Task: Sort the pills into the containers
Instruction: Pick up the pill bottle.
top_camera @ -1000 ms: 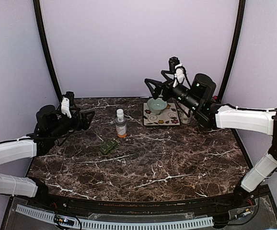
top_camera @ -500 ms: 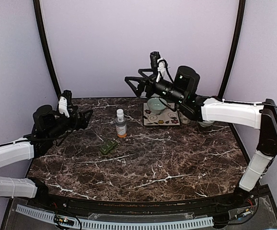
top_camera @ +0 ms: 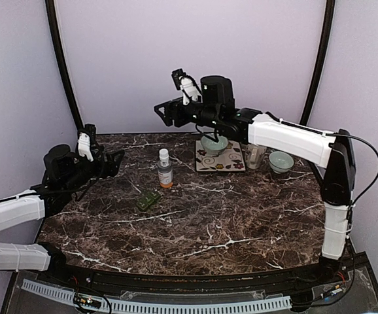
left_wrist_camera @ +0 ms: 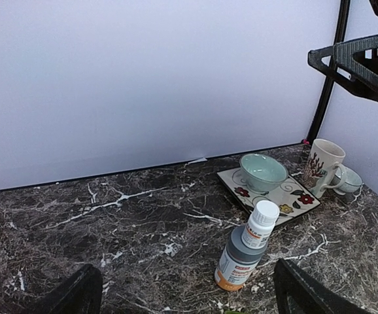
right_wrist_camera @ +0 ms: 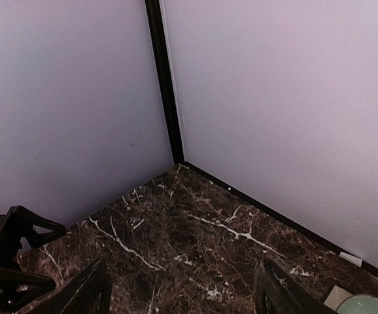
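Table (top_camera: 241, 222) of dark, white-veined marble takes up most of what I can see from here. Over its far edge the right arm (top_camera: 287, 134) reaches across in the air, well above everything. The right claw (top_camera: 161, 115) points toward the far left corner, its two fingers spread wide with nothing between them. The left arm (top_camera: 12, 212) comes in low over the left edge. The left claw (top_camera: 118, 163) is likewise spread wide and empty, aimed across the table at the bottle.

Toward the far right corner lies a square flowered plate (top_camera: 231, 162) with a pale green bowl (top_camera: 214, 142) sitting on its far-left part. A patterned mug (top_camera: 256, 157) stands just beside the plate's right side, and a second small bowl (top_camera: 280, 161) sits just beyond the mug, nearer the right edge.

A grey bottle (top_camera: 165, 169) with an orange base and a white cap stands upright left of the plate, about midway along the far half of the table. The dark green pill box (top_camera: 148, 199) lies near it, a little closer to the near edge and slightly left, touched by neither claw. I cannot tell whether its lids are up or down. The pills are too small for me to make out anywhere.
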{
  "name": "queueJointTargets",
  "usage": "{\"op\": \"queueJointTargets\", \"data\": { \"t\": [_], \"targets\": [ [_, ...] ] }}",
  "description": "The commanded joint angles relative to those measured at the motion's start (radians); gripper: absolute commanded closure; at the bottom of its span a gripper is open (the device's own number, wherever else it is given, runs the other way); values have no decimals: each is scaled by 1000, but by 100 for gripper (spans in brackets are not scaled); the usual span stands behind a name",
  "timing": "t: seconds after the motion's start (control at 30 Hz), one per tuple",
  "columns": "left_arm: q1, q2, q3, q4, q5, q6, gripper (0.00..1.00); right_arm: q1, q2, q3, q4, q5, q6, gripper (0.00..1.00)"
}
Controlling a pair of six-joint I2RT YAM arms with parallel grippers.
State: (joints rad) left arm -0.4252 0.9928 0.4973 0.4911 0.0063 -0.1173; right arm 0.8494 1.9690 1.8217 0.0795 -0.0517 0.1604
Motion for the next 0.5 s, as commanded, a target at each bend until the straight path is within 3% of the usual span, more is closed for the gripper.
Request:
{"op": "queueJointTargets", "data": {
  "t": [0.0,0.17,0.47],
  "targets": [
    [-6,-5,-13,-6,-20,-23,7,39,91,141,-311,172,-42,26],
    [-9,6,0,-29,-48,-61,8,59,188,263,-464,238,-29,26],
    [-17,37,16,-64,-74,-90,9,61,291,363,-580,234,10,28]
  ]
}}
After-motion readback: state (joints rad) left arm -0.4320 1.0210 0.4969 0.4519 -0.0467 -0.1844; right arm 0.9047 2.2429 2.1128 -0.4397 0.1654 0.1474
